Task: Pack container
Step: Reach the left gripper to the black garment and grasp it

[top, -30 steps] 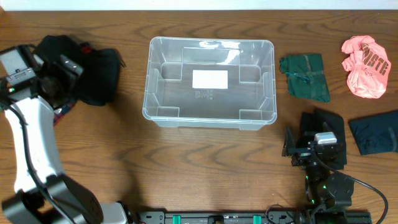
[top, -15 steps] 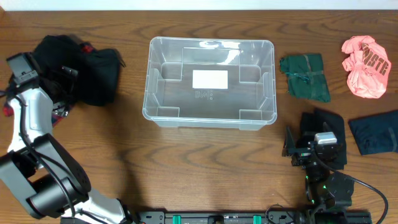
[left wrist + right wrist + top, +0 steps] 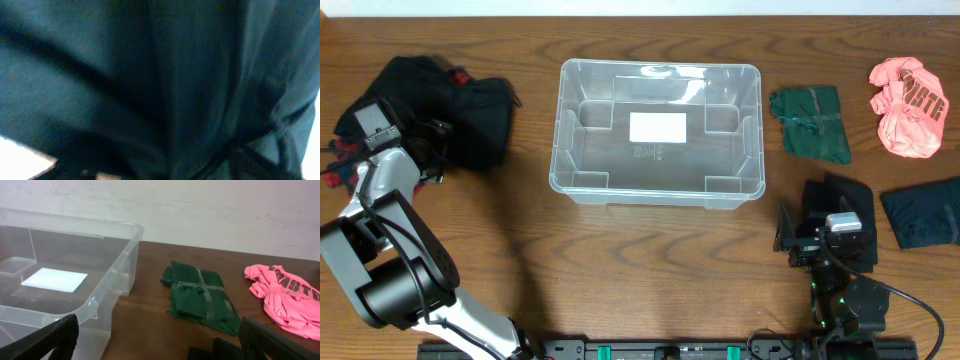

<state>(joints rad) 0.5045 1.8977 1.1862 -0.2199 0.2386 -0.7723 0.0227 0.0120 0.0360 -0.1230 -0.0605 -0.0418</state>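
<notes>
Now, your left gripper (image 3: 432, 150) buried in the dark clothes pile (image 3: 470, 115) at the left edge, jaws mostly open, whether they are moving impossible to tell, your right gripper (image 3: 786, 230) spread wide by the near-right corner, container (image 3: 660, 66) central, toward the far edge.

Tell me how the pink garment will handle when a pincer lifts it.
The pink garment lies crumpled in soft folds, so it will likely sag and unfurl when lifted. It looks like thin cloth, probably light for its bulk. Pushed, it should bunch rather than roll.
</notes>
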